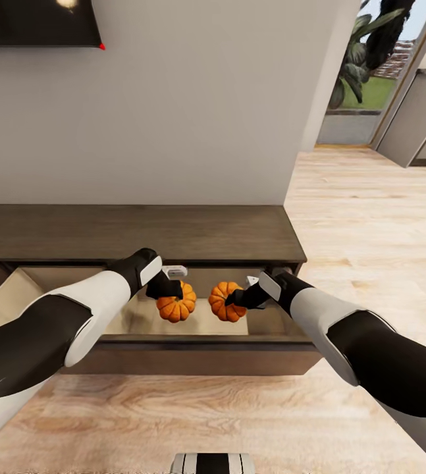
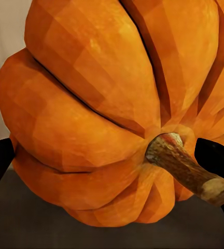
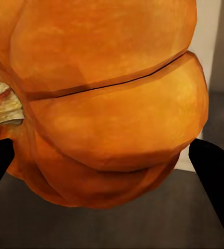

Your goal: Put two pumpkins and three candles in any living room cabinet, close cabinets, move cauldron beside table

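Observation:
Two orange ribbed pumpkins hang over the pulled-out drawer [image 1: 193,345] of the low dark-brown cabinet [image 1: 140,232]. My left gripper [image 1: 173,293] is shut on the left pumpkin [image 1: 177,307], whose brown stem [image 2: 187,168] shows close up in the left wrist view between the dark fingertips [image 2: 215,158]. The right pumpkin [image 1: 224,302] sits in my right gripper [image 1: 234,299], which is shut on it; it bulks large [image 3: 107,104] in the right wrist view between the black fingers [image 3: 213,171]. The two pumpkins are side by side, a small gap apart.
The cabinet stands against a white wall with a dark screen [image 1: 38,23] above. Light wood floor [image 1: 371,217] stretches to the right toward a glass door with plants [image 1: 364,59]. The drawer front is near my base [image 1: 213,463].

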Robot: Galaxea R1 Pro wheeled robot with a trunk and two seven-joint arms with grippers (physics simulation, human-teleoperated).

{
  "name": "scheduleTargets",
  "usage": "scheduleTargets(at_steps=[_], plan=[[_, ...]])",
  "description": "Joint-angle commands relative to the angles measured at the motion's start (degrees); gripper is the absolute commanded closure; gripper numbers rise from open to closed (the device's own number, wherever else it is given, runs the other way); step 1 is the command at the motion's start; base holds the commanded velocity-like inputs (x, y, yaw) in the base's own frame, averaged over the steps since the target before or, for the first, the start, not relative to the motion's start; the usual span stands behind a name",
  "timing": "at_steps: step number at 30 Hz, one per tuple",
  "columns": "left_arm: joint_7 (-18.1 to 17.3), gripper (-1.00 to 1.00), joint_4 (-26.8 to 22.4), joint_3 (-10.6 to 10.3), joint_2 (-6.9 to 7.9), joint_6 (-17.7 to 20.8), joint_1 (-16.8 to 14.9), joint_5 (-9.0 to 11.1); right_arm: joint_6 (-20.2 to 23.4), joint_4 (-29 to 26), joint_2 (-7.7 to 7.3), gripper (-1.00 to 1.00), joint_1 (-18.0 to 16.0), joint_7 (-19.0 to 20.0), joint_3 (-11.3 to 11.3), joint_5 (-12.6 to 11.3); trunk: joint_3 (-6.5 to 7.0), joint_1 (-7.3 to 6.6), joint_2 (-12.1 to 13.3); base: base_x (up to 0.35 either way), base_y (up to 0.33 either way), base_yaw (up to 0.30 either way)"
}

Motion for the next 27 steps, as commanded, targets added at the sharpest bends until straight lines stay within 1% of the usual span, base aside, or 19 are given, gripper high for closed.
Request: scheduleTargets(at_steps=[1, 9, 12, 13, 15, 20, 27], plan=[[-0.02, 1.00, -0.05, -0.50, 0.02, 0.19, -0.03, 0.38, 0.16, -0.01, -0.01, 1.00, -0.05, 0.50, 0.33, 0.20, -0.27, 0.00, -0.04, 0.000, 0.000, 0.000], [-0.02, 1.00, -0.05, -0.50, 0.03, 0.14, -0.03, 0.38, 0.16, -0.01, -0.01, 1.00, 0.21, 0.49, 0.31, 0.24, -2.04, 0.21, -0.15, 0.000, 0.000, 0.000], [-0.02, 1.00, -0.05, -0.50, 0.03, 0.11, -0.01, 0.38, 0.15, -0.03, -0.01, 1.00, 0.28, 0.53, 0.33, 1.09, -2.04, 0.21, -0.15, 0.000, 0.000, 0.000], [-0.02, 1.00, -0.05, -0.50, 0.03, 0.02, -0.04, 0.38, 0.15, -0.03, -0.01, 1.00, 0.29, 0.54, 0.32, 1.97, -2.04, 0.21, -0.15, 0.000, 0.000, 0.000], [-0.02, 1.00, 0.05, -0.49, 0.03, -1.04, -0.01, 0.43, 0.15, -0.02, -0.01, 1.00, 0.30, 0.54, 0.33, 2.61, -2.04, 0.21, -0.15, 0.019, 0.000, 0.000], [-0.02, 1.00, 1.65, -0.50, 0.03, -2.18, 0.03, 0.39, 0.15, -0.09, -0.01, 1.00, 0.34, 0.55, 0.32, 2.91, -2.04, 0.21, -0.15, 0.216, 0.000, 0.000], [-0.02, 1.00, 1.85, -0.50, 0.03, -2.27, 0.03, 0.38, 0.15, -0.10, -0.01, 1.00, 0.39, 0.55, 0.32, 2.93, -2.04, 0.21, -0.15, 0.039, 0.000, 0.000]])
